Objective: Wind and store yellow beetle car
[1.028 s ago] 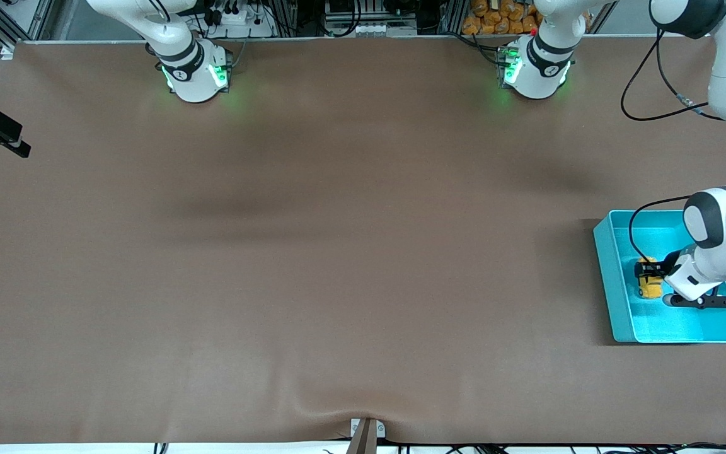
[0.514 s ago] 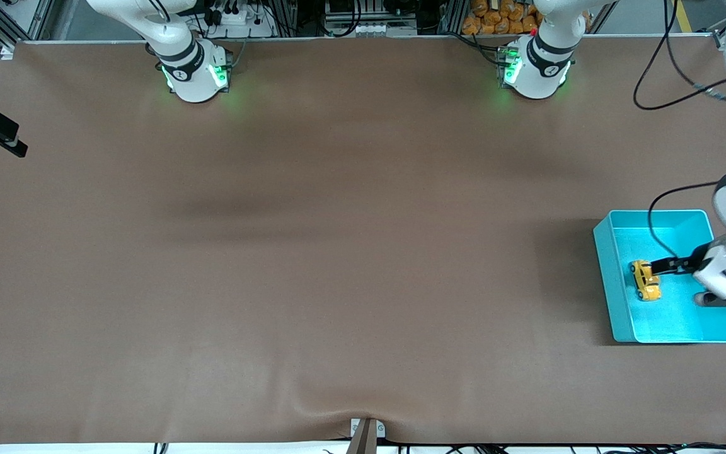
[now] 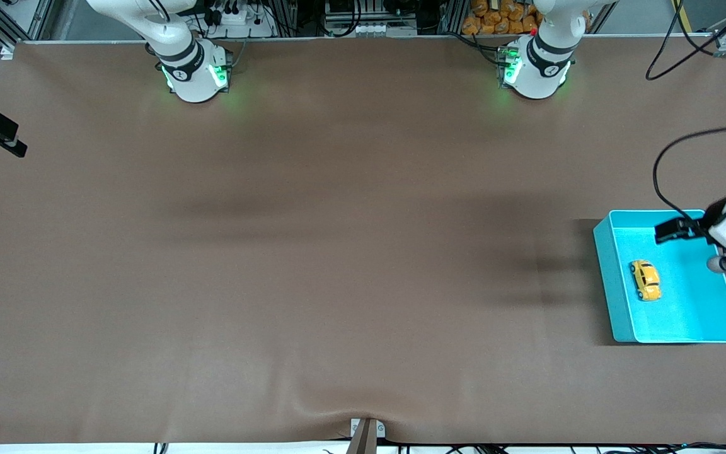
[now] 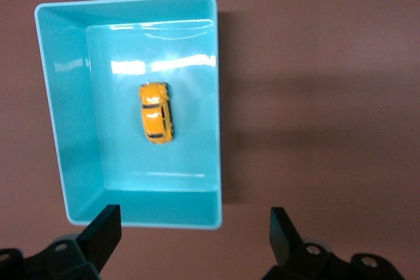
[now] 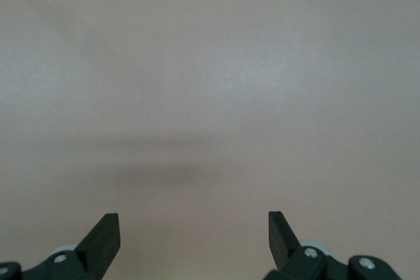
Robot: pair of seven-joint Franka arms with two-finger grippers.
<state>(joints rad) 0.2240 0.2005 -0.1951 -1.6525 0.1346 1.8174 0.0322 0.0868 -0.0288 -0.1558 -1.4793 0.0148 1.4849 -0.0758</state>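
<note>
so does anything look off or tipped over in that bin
Nothing stands out. The yellow beetle car sits upright on its wheels inside the turquoise bin, free of the open left gripper above the bin; the right gripper waits open over bare table.

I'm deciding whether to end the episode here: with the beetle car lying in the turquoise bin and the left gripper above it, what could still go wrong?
1. The yellow beetle car lies loose on its wheels in the turquoise bin; if wound, it might roll into a wall.
2. The open left gripper hangs over the bin's rim; a low retreat could clip it and shift the bin.
3. The right gripper, open, waits over bare table, so it poses little risk.
</note>
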